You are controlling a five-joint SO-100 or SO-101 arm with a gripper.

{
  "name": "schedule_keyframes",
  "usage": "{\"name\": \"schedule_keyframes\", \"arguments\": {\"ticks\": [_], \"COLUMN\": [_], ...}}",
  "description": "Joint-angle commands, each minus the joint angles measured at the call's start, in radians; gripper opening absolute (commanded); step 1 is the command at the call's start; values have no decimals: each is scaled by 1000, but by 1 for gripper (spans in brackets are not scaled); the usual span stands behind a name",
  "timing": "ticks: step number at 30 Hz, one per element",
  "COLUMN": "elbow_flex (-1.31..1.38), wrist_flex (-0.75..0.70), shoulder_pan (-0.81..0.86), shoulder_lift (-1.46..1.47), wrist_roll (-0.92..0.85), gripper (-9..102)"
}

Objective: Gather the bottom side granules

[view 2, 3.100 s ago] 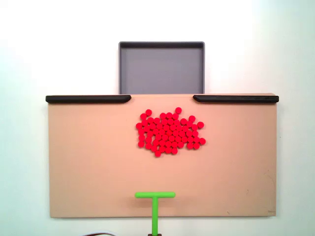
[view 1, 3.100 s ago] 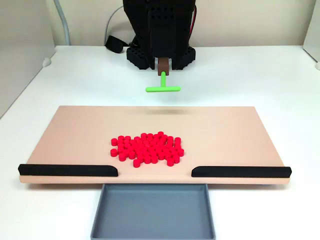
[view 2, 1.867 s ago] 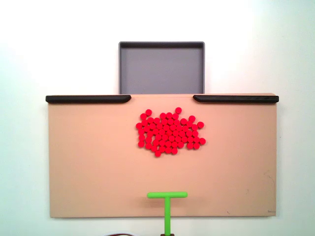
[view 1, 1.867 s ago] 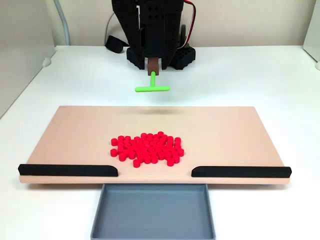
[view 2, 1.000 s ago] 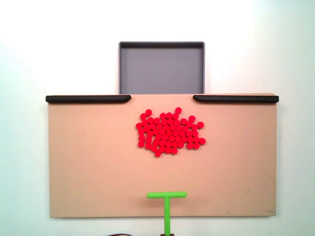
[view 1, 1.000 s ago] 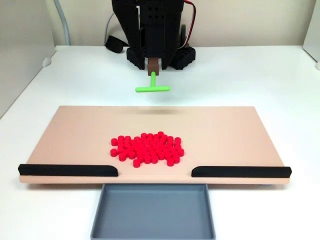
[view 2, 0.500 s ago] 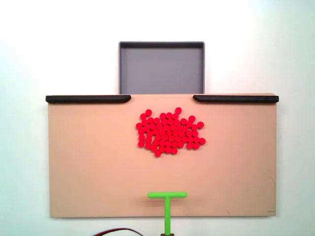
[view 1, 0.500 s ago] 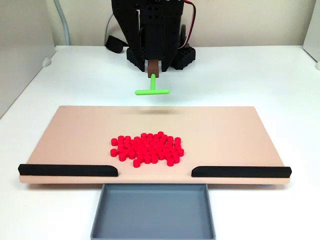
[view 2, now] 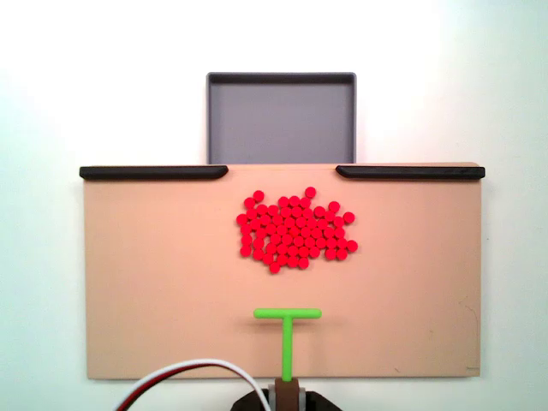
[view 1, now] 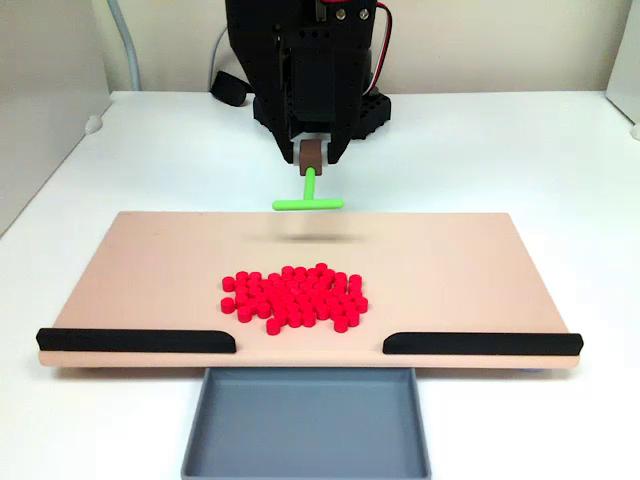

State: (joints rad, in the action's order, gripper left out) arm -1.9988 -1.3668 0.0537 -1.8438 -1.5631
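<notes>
Red cylindrical granules (view 1: 292,298) cluster on a smooth tan board (view 2: 154,282); the gripper (view 1: 312,152) clamps a green T-shaped tool (view 2: 287,324).

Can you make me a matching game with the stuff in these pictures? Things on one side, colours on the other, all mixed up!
Things:
1. granules
2. T-shaped tool
3. tray
4. two rails on the board's edge

Colours:
A. grey
B. black
C. red
D. green

Right pairs: 1-C, 2-D, 3-A, 4-B
</notes>
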Motion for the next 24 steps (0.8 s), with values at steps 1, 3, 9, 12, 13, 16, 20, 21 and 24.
{"name": "schedule_keyframes", "arguments": {"ticks": [1,3,9,12,13,16,20,21,24], "elbow_flex": [-8,-28,-80,-92,-97,-121,-135,-140,-173], "wrist_flex": [40,58,120,130,132,164,186,189,238], "shoulder_pan": [-11,-12,-8,-8,-8,-8,-9,-11,-12], "shoulder_lift": [-3,-3,-9,-8,-8,-6,9,12,11], "wrist_roll": [14,8,3,2,0,5,3,2,5], "gripper": [0,0,0,0,0,0,0,0,0]}}
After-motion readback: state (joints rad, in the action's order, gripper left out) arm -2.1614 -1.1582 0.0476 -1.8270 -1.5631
